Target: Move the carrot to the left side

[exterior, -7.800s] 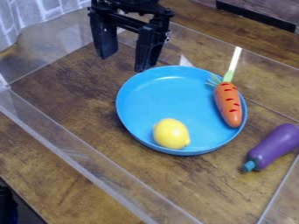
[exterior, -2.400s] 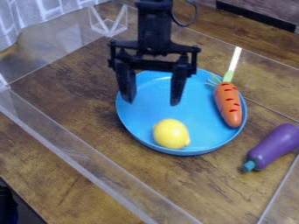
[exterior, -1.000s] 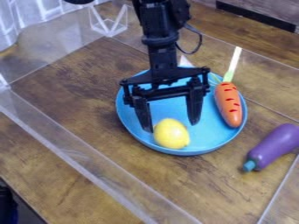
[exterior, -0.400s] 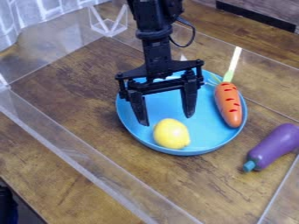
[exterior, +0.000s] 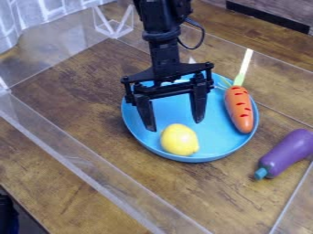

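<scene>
The approach step is in hand: the tool [exterior: 173,103] is held spread wide and empty over the blue plate [exterior: 148,93]; next it must be shifted onto the carrot [exterior: 240,108] and closed

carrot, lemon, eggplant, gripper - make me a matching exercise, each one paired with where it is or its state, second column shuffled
Column 1:
1. carrot
2. lemon
3. eggplant
4. gripper

Column 2:
A. on the wooden table, off the blue plate, to its right
B. open, empty, over the plate
C. on the right rim of the plate, stem pointing away from the camera
D. inside the plate, near its front edge

Pairs: 1-C, 2-D, 3-A, 4-B
</scene>
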Controlling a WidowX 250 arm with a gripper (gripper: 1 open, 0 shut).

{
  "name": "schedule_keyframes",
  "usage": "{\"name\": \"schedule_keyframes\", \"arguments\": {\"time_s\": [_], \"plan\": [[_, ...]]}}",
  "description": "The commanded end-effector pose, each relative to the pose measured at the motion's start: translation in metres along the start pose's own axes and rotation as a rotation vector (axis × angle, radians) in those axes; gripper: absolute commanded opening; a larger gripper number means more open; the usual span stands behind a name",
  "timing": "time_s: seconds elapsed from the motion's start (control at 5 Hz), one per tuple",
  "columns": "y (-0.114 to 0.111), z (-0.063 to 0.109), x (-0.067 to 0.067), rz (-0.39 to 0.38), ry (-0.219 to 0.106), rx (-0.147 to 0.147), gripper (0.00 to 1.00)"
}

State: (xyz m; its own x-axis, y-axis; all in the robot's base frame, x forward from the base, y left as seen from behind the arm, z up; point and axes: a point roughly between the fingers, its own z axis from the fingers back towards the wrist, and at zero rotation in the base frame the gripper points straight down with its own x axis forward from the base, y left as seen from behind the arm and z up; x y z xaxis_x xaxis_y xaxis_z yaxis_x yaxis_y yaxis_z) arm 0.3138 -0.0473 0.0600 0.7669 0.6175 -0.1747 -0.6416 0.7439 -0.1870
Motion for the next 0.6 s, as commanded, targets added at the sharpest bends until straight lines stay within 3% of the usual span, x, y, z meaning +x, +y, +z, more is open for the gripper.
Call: {"name": "schedule_keyframes", "arguments": {"time_s": [0.0, 0.4], "plan": [[-0.011, 0.01, 0.002, -0.025, -0.032, -0.029, 1.0], [-0.042, 0.011, 0.001, -0.177, 0.003, -0.02, 1.0]]}}
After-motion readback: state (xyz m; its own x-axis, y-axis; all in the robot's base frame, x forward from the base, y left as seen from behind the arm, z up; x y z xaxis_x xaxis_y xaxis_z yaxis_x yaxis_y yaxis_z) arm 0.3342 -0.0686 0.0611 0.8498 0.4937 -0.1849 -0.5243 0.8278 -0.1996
